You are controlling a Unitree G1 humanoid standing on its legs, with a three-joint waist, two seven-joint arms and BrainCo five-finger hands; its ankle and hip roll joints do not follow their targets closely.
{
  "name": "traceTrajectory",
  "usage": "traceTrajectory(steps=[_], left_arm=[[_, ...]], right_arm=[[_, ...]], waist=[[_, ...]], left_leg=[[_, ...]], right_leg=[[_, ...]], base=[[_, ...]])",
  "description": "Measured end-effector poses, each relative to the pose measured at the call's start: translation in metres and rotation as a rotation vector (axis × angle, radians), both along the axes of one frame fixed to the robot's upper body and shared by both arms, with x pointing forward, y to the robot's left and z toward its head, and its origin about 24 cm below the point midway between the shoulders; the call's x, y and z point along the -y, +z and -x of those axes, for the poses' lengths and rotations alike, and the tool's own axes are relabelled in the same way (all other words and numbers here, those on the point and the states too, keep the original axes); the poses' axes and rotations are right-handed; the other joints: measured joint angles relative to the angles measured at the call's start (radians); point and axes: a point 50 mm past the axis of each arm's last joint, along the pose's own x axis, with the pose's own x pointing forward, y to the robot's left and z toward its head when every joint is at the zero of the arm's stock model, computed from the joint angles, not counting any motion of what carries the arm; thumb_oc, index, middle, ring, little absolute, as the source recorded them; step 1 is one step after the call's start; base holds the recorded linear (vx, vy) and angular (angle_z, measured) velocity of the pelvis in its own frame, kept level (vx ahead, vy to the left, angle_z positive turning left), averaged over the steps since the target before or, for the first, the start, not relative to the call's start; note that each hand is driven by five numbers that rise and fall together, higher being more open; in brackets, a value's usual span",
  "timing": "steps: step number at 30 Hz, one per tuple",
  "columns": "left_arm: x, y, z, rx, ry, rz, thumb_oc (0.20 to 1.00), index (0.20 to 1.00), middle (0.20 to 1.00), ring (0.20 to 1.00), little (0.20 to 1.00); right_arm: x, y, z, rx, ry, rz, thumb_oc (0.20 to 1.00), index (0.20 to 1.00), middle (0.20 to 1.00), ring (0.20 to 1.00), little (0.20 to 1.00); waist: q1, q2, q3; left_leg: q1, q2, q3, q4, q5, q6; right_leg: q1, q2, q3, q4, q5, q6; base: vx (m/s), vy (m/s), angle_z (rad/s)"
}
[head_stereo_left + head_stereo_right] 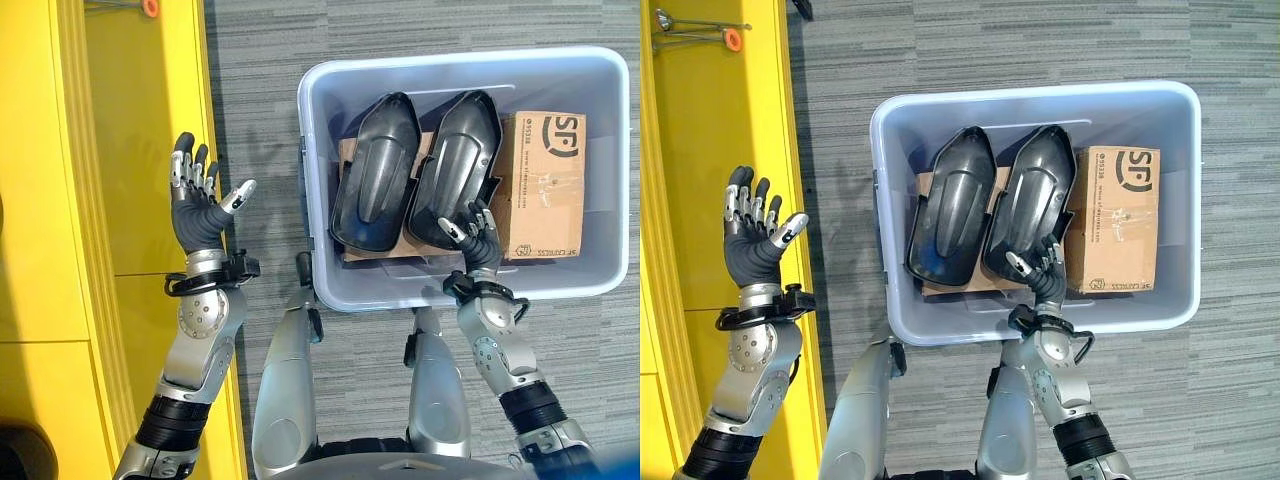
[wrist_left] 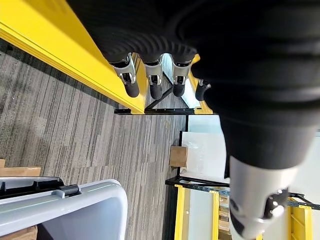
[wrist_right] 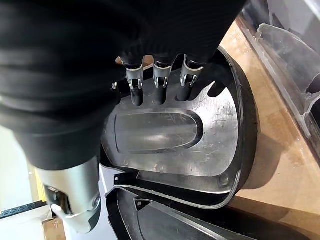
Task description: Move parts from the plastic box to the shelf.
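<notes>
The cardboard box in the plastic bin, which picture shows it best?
The right eye view: the cardboard box shows whole, lying beside the black parts. The left eye view shows it too, nearer the picture's edge. The right wrist view shows just a brown strip beside the part.

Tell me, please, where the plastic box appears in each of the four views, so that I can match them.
Left eye view: plastic box, upper right.
Right eye view: centre to right.
Left wrist view: its grey corner, on the carpet.
Right wrist view: its grey wall, beyond the cardboard.
Landmark shared by all but the left wrist view: the black part under the right hand.
</notes>
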Motion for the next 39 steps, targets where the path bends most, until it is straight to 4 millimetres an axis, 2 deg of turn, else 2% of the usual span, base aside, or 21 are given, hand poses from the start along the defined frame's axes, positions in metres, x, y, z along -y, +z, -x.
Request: traceTrajectory(steps=[8,14,39], left_arm=[[0.000,0.001,0.000,0.003,-0.001,0.001,1.000,1.000,1.000,1.000,1.000],[0.001,0.002,-0.001,0.006,-0.001,0.001,1.000,1.000,1.000,1.000,1.000],[-0.001,0.001,0.000,0.001,0.020,0.015,1.000,1.000,1.000,1.000,1.000]], right_arm=[[0.011,0.007,0.002,0.036,-0.063,-0.011,1.000,1.000,1.000,1.000,1.000],[0.012,0.013,0.004,0.071,-0.073,-0.018,1.000,1.000,1.000,1.000,1.000],[0.020,0.011,0.006,0.063,-0.141,-0.029,1.000,1.000,1.000,1.000,1.000]], waist=[[-0.010,-0.001,0.001],[-0.008,-0.002,0.001],[-0.012,-0.003,0.001]], left_leg=[[-0.030,0.001,0.002,0.002,0.001,0.001],[-0.027,0.001,0.001,0.002,0.002,0.002],[-0.046,0.002,0.002,-0.002,0.007,0.004]], right_leg=[[-0.029,0.000,0.001,0.002,0.001,0.001],[-0.029,0.000,0.001,0.005,0.001,0.001],[-0.053,0.002,0.003,0.010,0.000,0.001]], base=[[0.00,0.000,0.00],[0.00,0.000,0.00],[0.00,0.000,0.00]])
